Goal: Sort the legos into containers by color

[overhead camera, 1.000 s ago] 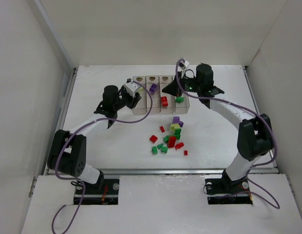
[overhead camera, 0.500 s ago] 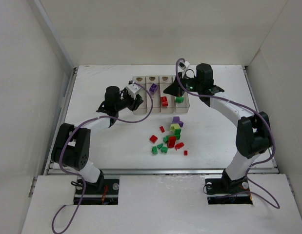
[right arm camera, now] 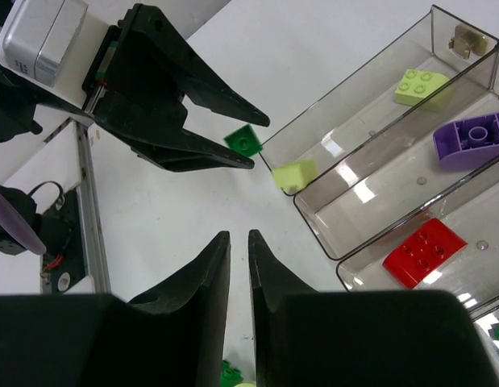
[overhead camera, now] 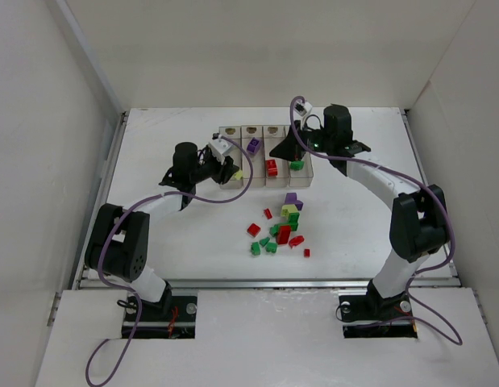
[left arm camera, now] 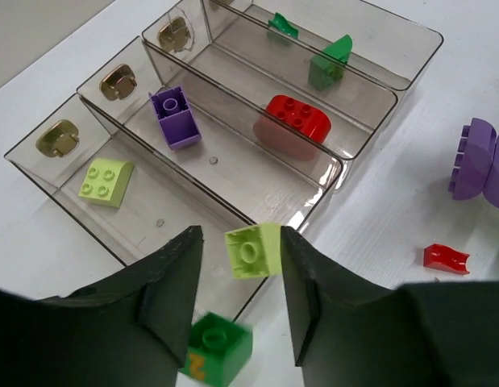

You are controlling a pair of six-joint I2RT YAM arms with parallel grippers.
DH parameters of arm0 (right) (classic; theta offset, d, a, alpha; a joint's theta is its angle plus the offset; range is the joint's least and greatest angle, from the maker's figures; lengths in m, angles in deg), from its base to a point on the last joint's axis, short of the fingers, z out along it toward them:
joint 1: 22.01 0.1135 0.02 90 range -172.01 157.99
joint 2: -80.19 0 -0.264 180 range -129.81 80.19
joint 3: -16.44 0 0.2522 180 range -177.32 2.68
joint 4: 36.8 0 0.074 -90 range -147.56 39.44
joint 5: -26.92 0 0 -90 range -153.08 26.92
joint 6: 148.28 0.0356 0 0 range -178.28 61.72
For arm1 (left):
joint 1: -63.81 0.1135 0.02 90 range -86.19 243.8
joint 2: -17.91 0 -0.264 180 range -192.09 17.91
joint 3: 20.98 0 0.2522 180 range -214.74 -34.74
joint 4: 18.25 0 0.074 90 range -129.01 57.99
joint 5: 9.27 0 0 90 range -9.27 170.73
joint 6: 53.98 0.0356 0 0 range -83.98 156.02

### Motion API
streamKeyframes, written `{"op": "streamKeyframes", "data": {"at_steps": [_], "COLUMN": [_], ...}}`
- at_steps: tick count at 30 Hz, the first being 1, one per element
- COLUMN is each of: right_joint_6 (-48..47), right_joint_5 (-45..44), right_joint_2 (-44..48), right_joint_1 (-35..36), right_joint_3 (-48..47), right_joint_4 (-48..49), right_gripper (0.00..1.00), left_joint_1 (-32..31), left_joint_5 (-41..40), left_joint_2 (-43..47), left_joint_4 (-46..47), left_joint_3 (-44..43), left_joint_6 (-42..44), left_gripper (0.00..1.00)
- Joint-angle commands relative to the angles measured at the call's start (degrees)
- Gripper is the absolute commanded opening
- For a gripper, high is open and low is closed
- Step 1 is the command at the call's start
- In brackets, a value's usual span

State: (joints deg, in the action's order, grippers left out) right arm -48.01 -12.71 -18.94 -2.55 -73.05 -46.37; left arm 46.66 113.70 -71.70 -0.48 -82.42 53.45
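Note:
The containers (overhead camera: 265, 156), four clear bins in a row, sit at the back of the table. In the left wrist view they hold a pale yellow-green lego (left arm camera: 106, 181), a purple one (left arm camera: 175, 117), a red one (left arm camera: 293, 119) and green ones (left arm camera: 330, 64). My left gripper (left arm camera: 239, 235) hovers at the near end of the first bin, jaws parted. A pale yellow-green lego (left arm camera: 253, 250) is falling below its fingers into the first bin, and a blurred green lego (left arm camera: 219, 348) is between the fingers. My right gripper (right arm camera: 238, 235) stands slightly open and empty over the bins' near ends.
A pile of loose red, green, purple and yellow-green legos (overhead camera: 281, 226) lies on the table in front of the bins. A purple piece (left arm camera: 475, 157) and a small red piece (left arm camera: 445, 256) lie in front of the bins. White walls enclose the table.
My left gripper's jaws have parted, and the pale yellow-green lego and the green one are coming loose. The right gripper's jaws have opened a crack. Both arms have barely moved.

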Motion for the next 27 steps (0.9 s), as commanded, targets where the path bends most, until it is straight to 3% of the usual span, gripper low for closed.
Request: {"op": "streamKeyframes", "data": {"at_steps": [1, 3, 4, 8, 12, 16, 20, 21, 22, 24, 27], "right_joint_6": [-0.8, -0.8, -0.8, -1.3, -1.3, -1.8, -2.9, -2.9, -2.9, -2.9, -3.5], "right_joint_5": [1.3, 1.3, 1.3, 1.3, 1.3, 1.3, 1.3, 1.3, 1.3, 1.3, 1.3], "right_joint_2": [-0.4, -0.4, -0.4, 0.1, 0.1, 0.6, 1.2, 1.2, 1.2, 1.2, 0.7], "right_joint_1": [-0.3, -0.3, -0.3, -0.3, -0.3, -0.3, -0.3, -0.3, -0.3, -0.3, -0.3], "right_joint_3": [-2.9, -2.9, -2.9, -2.9, -2.9, -2.9, -2.9, -2.9, -2.9, -2.9, -4.1], "right_joint_4": [0.3, 0.3, 0.3, -0.2, -0.9, -2.8, -4.0, -4.0, -4.0, -4.0, -5.3], "right_gripper": [0.21, 0.21, 0.21, 0.2, 0.2, 0.2, 0.22, 0.24, 0.24, 0.24, 0.25], "left_joint_1": [0.3, 0.3, 0.3, 0.3, 2.0, 6.4, 10.3, 11.2, 12.1, 14.2, 17.8], "left_joint_5": [1.9, 2.6, 2.6, 2.6, -1.6, -0.2, -4.4, -5.4, -7.5, -16.8, -17.8], "left_joint_2": [0.7, 0.7, 1.2, 1.2, 2.5, 5.4, 5.9, 5.2, 2.6, -1.0, -6.6], "left_joint_4": [3.3, 3.3, 3.3, 2.8, -3.0, -13.9, -28.6, -34.7, -37.0, -40.7, -51.1], "left_joint_3": [-1.5, -1.5, -1.5, -1.5, -3.6, -4.9, -8.9, -11.1, -12.3, -17.0, -23.3], "left_joint_6": [-1.0, -1.0, -1.0, -1.0, 1.2, 8.8, 19.4, 23.7, 24.5, 23.1, 22.4], "left_gripper": [0.37, 0.21, 0.05, 0.04, 0.3, 0.45, 0.72, 0.87, 0.95, 0.99, 0.99]}}
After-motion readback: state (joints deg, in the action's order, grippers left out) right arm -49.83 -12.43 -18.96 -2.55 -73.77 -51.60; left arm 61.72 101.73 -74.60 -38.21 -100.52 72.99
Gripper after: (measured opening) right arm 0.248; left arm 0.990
